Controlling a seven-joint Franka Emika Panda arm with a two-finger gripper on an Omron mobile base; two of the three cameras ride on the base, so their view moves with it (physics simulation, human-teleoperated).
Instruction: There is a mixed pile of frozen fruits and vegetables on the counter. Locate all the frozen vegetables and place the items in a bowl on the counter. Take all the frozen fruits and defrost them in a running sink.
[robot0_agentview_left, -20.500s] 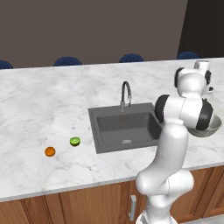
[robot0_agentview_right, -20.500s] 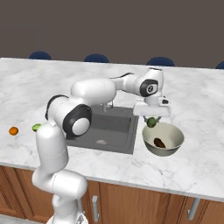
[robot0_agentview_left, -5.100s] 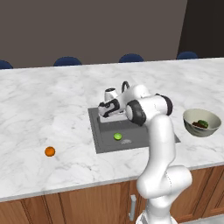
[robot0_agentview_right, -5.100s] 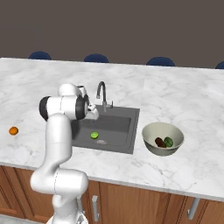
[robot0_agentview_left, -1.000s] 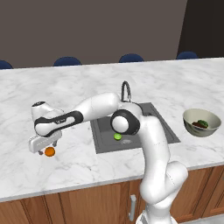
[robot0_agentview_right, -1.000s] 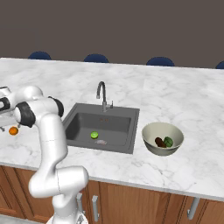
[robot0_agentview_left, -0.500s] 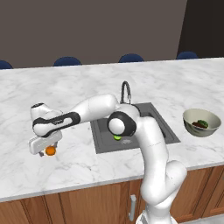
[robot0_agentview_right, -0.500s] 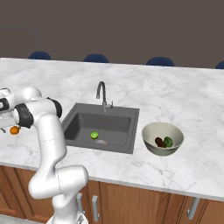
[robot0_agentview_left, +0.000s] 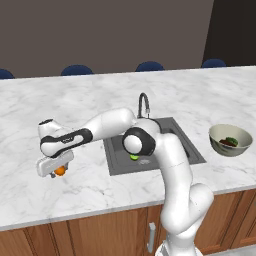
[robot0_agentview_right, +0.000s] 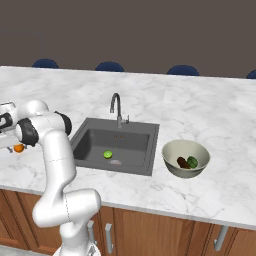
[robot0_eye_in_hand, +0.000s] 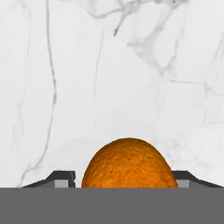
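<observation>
Orange ball (robot0_eye_in_hand: 129, 162) near the counter's (robot0_agentview_left: 100, 95) left front edge, gripper (robot0_agentview_left: 56, 169) down over it, fingers (robot0_eye_in_hand: 59, 178) either side, grip unclear, lime-green piece (robot0_agentview_right: 107, 154) in sink (robot0_agentview_right: 116, 144).

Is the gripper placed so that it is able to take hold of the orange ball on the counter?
Probably yes: the orange ball lies between the fingers, nothing on the counter blocking.

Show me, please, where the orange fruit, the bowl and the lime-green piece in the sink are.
orange fruit (robot0_eye_in_hand: 129, 164): hand view, middle of its peel.
bowl (robot0_agentview_right: 174, 148): right base view, bare inner wall.
lime-green piece (robot0_agentview_right: 107, 154): right base view, its top.
</observation>
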